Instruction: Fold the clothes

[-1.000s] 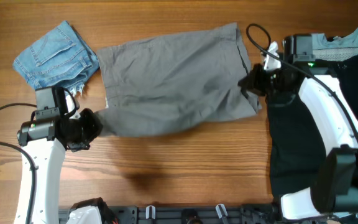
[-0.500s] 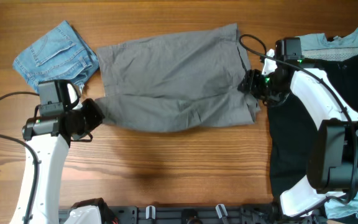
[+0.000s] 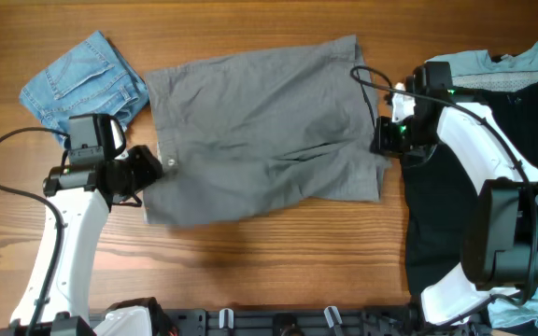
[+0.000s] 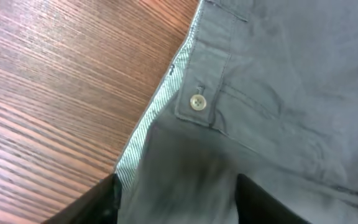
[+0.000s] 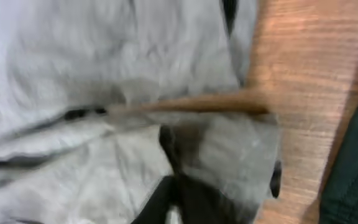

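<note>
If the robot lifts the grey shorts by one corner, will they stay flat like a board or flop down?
Probably flop: the shorts lie creased and rumpled, so the cloth looks soft. They seem thin and light, judging by the fine folds. Pushed, they would likely bunch up rather than slide whole across the wooden table.

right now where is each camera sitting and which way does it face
overhead: fixed above the table, looking straight down on the grey shorts; left gripper and right gripper show at the shorts' ends.
left wrist: low over the shorts' waistband button, looking down; its own fingers at the bottom edge.
right wrist: close over the shorts' right edge, blurred; one dark finger shows.
shared: all three see the grey shorts on wood.
</note>
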### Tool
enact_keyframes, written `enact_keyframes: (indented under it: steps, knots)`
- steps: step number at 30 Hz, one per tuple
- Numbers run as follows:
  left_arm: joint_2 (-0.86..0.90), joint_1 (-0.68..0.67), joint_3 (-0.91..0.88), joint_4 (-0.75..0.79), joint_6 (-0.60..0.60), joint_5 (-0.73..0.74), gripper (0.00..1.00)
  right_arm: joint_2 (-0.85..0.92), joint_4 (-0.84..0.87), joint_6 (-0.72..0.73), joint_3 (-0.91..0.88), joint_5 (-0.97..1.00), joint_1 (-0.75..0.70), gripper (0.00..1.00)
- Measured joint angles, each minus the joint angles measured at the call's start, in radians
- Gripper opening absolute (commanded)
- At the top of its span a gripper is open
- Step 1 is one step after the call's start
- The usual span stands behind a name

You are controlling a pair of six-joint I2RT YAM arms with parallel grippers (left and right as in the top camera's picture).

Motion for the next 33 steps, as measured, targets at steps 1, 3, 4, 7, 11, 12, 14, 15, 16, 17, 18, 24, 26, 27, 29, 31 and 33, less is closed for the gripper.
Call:
enact_keyframes:
  steps: [1, 3, 4, 7, 11, 12, 14, 15, 16, 17, 18, 24, 26, 27, 29, 31, 33]
  knots:
    - [0.010, 0.000, 0.000, 0.002, 0.005, -0.005, 0.62, 0.000, 0.020, 0.034, 0.000, 0.003, 0.000, 0.05]
    - [0.039, 0.000, 0.002, 0.003, 0.011, -0.011, 0.64, 0.000, 0.083, 0.123, -0.003, 0.011, 0.000, 0.05]
    - [0.061, 0.000, 0.002, 0.003, 0.014, -0.014, 0.64, 0.000, 0.119, 0.169, -0.008, 0.015, 0.000, 0.04]
    - [0.131, 0.000, 0.002, -0.018, 0.018, -0.018, 0.65, 0.003, 0.209, 0.278, -0.029, 0.026, 0.000, 0.04]
    - [0.220, 0.000, 0.002, -0.035, 0.033, -0.003, 0.65, 0.035, 0.240, 0.367, -0.036, 0.031, 0.000, 0.51]
    - [0.231, 0.000, 0.002, -0.034, 0.048, 0.021, 0.65, 0.042, 0.244, 0.376, -0.036, 0.038, 0.000, 0.56]
    - [0.239, 0.000, 0.002, -0.027, 0.076, 0.067, 0.57, 0.056, 0.243, 0.350, -0.036, 0.049, -0.001, 0.58]
    - [0.240, 0.000, 0.002, -0.027, 0.095, 0.093, 0.45, 0.057, 0.228, 0.319, -0.036, 0.053, -0.002, 0.58]
    - [0.240, 0.000, 0.002, -0.029, 0.105, 0.111, 0.33, 0.056, 0.216, 0.303, -0.035, 0.053, -0.003, 0.59]
    - [0.240, 0.000, 0.003, -0.035, 0.116, 0.123, 0.27, 0.055, 0.185, 0.260, -0.035, 0.056, -0.005, 0.60]
    - [0.240, 0.000, 0.003, -0.043, 0.132, 0.132, 0.18, 0.050, 0.143, 0.230, -0.035, 0.056, -0.009, 0.63]
    - [0.241, 0.000, 0.003, -0.050, 0.186, 0.154, 0.04, -0.079, -0.145, 0.099, -0.035, 0.072, -0.033, 0.63]
    - [0.241, 0.000, 0.003, -0.050, 0.189, 0.156, 0.04, -0.086, -0.187, 0.080, -0.039, 0.079, -0.033, 0.63]
    - [0.241, 0.000, 0.003, -0.050, 0.189, 0.156, 0.04, -0.086, -0.187, 0.075, -0.048, 0.082, -0.033, 0.63]
    - [0.241, 0.000, 0.003, -0.050, 0.189, 0.157, 0.04, -0.086, -0.169, 0.068, -0.085, 0.085, -0.033, 0.60]
    - [0.241, 0.000, 0.002, -0.050, 0.189, 0.157, 0.04, -0.086, -0.110, 0.064, -0.150, 0.084, -0.033, 0.57]
    - [0.241, 0.000, 0.003, -0.050, 0.189, 0.157, 0.04, -0.086, -0.014, 0.051, -0.206, 0.060, -0.033, 0.43]
